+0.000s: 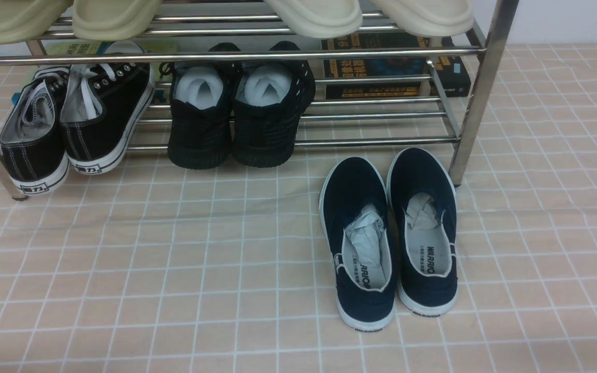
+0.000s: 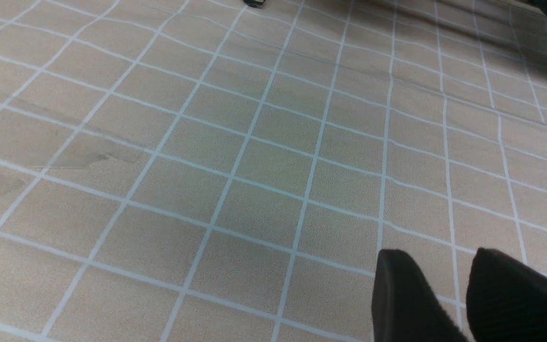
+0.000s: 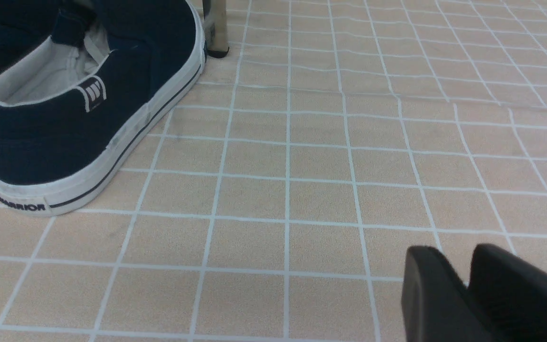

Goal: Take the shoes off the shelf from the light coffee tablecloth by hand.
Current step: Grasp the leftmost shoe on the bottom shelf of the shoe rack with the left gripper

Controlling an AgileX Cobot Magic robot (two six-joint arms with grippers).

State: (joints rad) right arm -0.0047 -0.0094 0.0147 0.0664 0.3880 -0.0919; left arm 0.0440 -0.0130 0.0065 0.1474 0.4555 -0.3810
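**A:** Item one, left gripper [image 2: 437, 257]?
**B:** Jaws apart, nothing between them. Only the tips show, the rest is cut off. It is low over the tablecloth [image 2: 235, 156].
**A:** Right gripper [image 3: 454, 251]?
**B:** Partly open, empty, near the navy slip-ons [image 3: 79, 109].
**A:** Shoes [image 1: 70, 124]?
**B:** On the shelf [image 1: 298, 54], lowest tier, left end, heels outward. The toes are partly hidden behind a bar.

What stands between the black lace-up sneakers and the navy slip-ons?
The pair of all-black knit sneakers, on the shelf's lowest bars; the front view shows it.
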